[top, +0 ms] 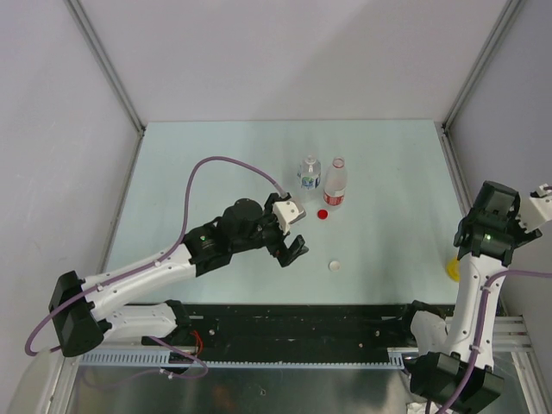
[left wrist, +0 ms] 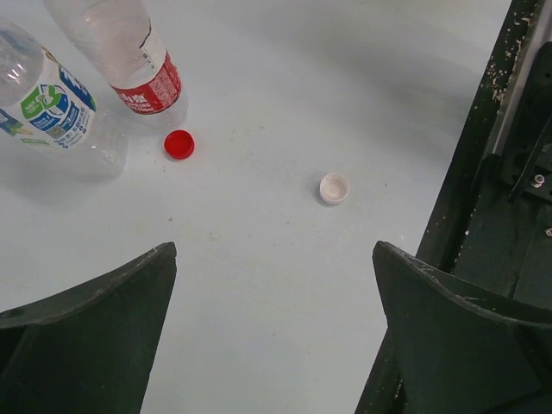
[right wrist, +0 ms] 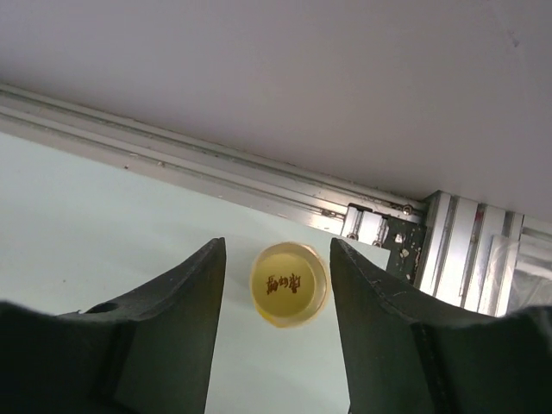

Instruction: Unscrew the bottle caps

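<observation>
Two clear bottles stand at the back middle: one with a blue-green label point(top: 309, 172) point(left wrist: 47, 108), one with a red label point(top: 335, 185) point(left wrist: 142, 82). The red cap point(top: 323, 214) point(left wrist: 179, 144) lies loose on the table in front of them. The white cap point(top: 335, 266) point(left wrist: 334, 188) lies nearer, open side up. My left gripper point(top: 291, 255) point(left wrist: 274, 246) is open and empty, left of the white cap. My right gripper point(right wrist: 278, 241) is open above the yellow cap point(right wrist: 289, 285) point(top: 453, 269), which sits on the orange-yellow bottle at the right edge, apart from both fingers. The orange-yellow bottle is partly hidden by my right arm.
The table's right edge with a metal rail point(right wrist: 216, 172) and the grey side wall run close behind the yellow cap. The black base strip point(left wrist: 483, 216) lies along the near edge, right of the left gripper.
</observation>
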